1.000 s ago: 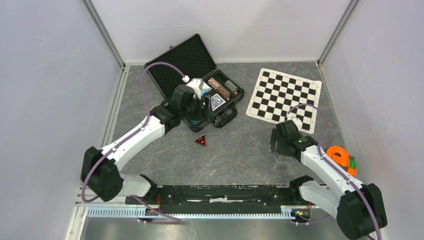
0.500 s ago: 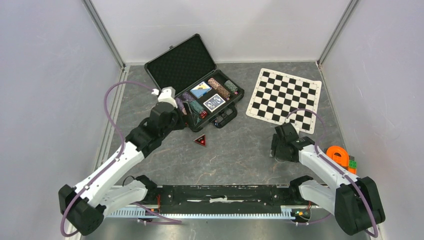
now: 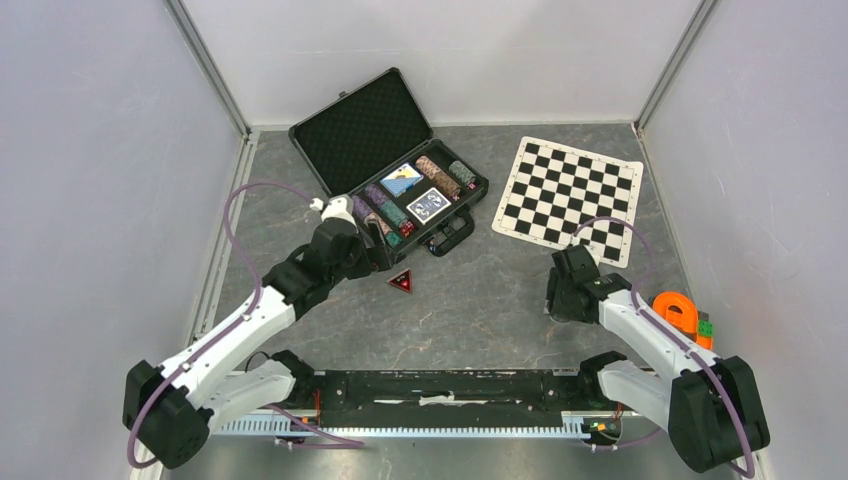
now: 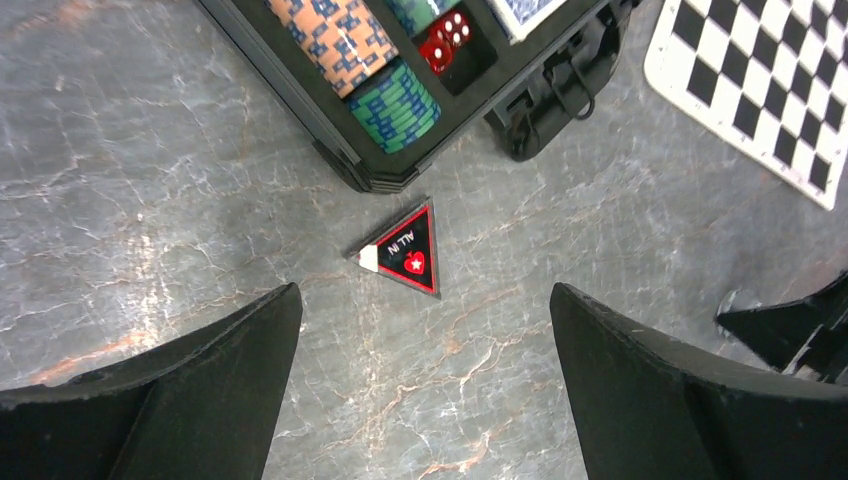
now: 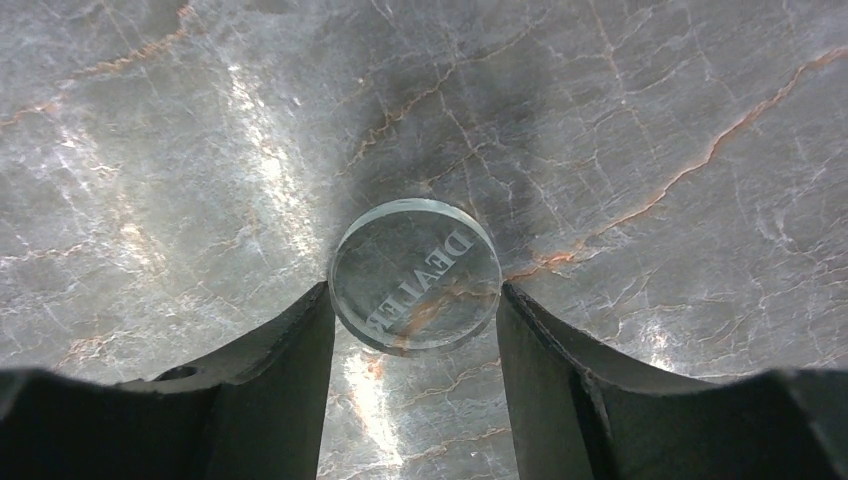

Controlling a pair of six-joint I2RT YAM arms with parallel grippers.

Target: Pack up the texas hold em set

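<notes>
The black briefcase (image 3: 350, 110) lies open at the back, its tray holding striped chip stacks (image 3: 436, 175), blue-backed card decks (image 3: 432, 205) and red dice (image 4: 445, 38). A black and red triangular "ALL IN" button (image 4: 405, 250) lies on the table just in front of the case. My left gripper (image 4: 425, 305) is open and empty, hovering just near of that triangle. My right gripper (image 5: 415, 297) is closed on a clear round "DEALER" button (image 5: 415, 265), with both fingertips touching its edges. In the top view this gripper (image 3: 553, 300) is low over the table at the right.
The checkered chess mat (image 3: 568, 195) lies at the back right. An orange plastic object (image 3: 680, 312) sits by the right wall. The case handle (image 4: 550, 85) sticks out from the tray's front edge. Grey walls enclose the table.
My left arm has pulled back from above the case tray to the near left and now hangs over the table by the triangle. The right gripper has shifted only slightly.
</notes>
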